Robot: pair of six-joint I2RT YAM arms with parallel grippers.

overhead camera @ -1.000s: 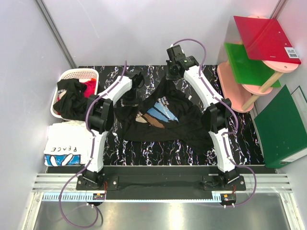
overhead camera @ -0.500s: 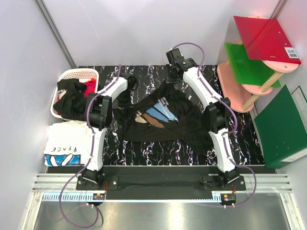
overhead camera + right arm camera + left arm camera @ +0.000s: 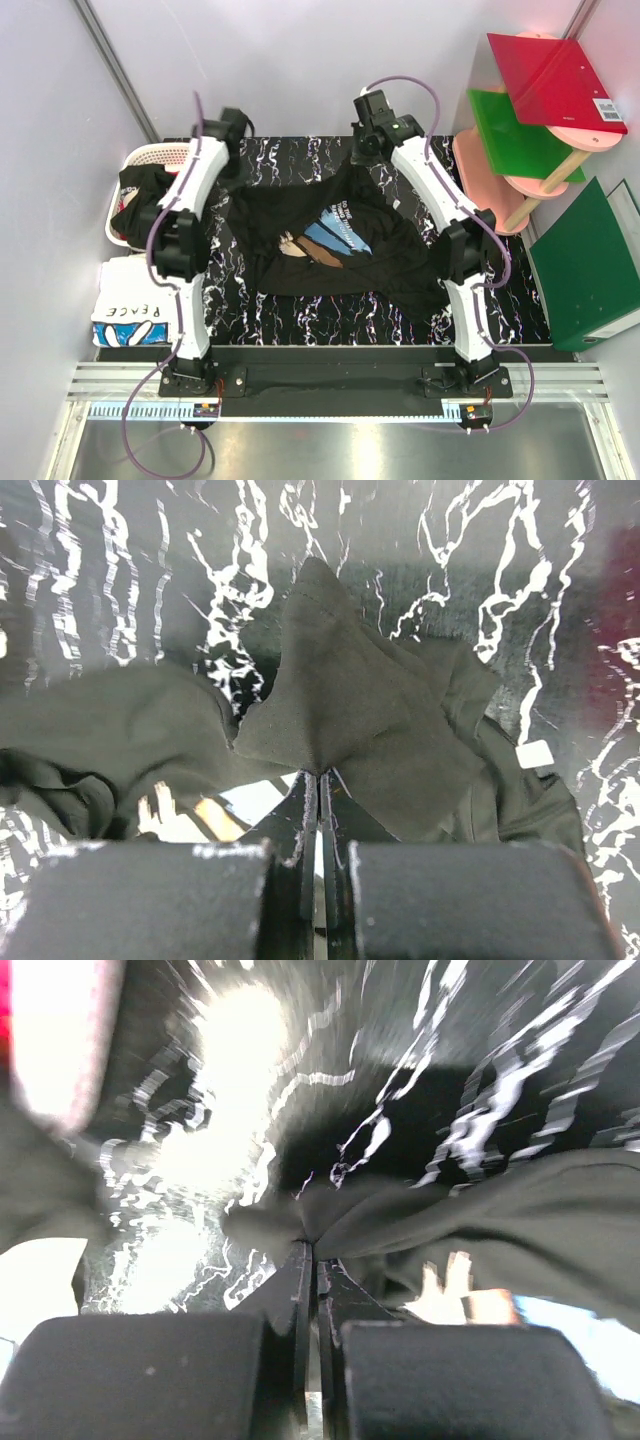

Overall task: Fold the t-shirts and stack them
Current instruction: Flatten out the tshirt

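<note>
A black t-shirt (image 3: 330,250) with a blue, white and tan print lies stretched across the black marbled table (image 3: 300,320). My left gripper (image 3: 230,185) is shut on the shirt's far left corner; in the left wrist view the gripper (image 3: 312,1250) pinches a bunch of dark cloth (image 3: 480,1210). Over the far right corner my right gripper (image 3: 358,165) is also shut, and the right wrist view shows it (image 3: 322,772) gripping a raised peak of the shirt (image 3: 340,700). A folded white t-shirt (image 3: 130,310) lettered "PEACE" lies at the left.
A white slatted basket (image 3: 175,152) at the far left holds a black shirt (image 3: 145,210) hanging over its rim and a red one (image 3: 187,182). Pink shelves with a red folder (image 3: 555,75) and green folders (image 3: 585,265) stand on the right.
My left gripper closed on the shirt's left corner and pulled it left and farther back, spreading the shirt. The right gripper, still holding, rose slightly.
</note>
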